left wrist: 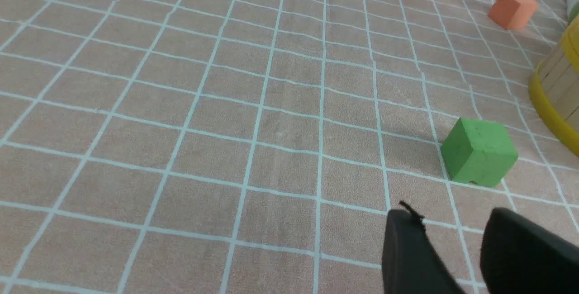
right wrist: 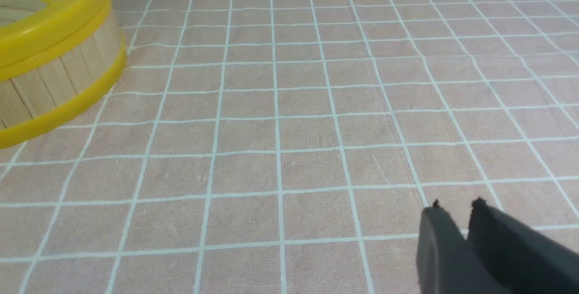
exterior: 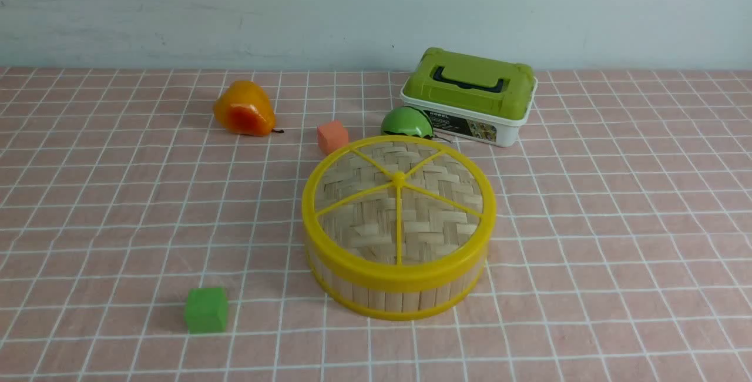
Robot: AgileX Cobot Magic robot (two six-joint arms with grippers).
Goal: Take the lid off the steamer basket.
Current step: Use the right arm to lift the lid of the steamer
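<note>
Task not begun: flat round woven-bamboo lid w/ yellow rim & spokes [exterior: 398,200] sits fully seated on the round bamboo-slat steamer basket w/ yellow rims [exterior: 388,295], mid pink-checked table [exterior: 617,223]. Reach, grip & lift-off are all left to do.

Left end effector [left wrist: 450,221]: fingers a little apart, holding nothing, touching nothing. Small green foam cube [left wrist: 478,156] is just ahead of it. Basket is beyond that, toward robot's right.

Right end effector [right wrist: 457,208]: fingers nearly together, empty. Basket is well ahead of it, toward robot's left.

Neither is near the lid's yellow centre knob [exterior: 399,179].
</note>
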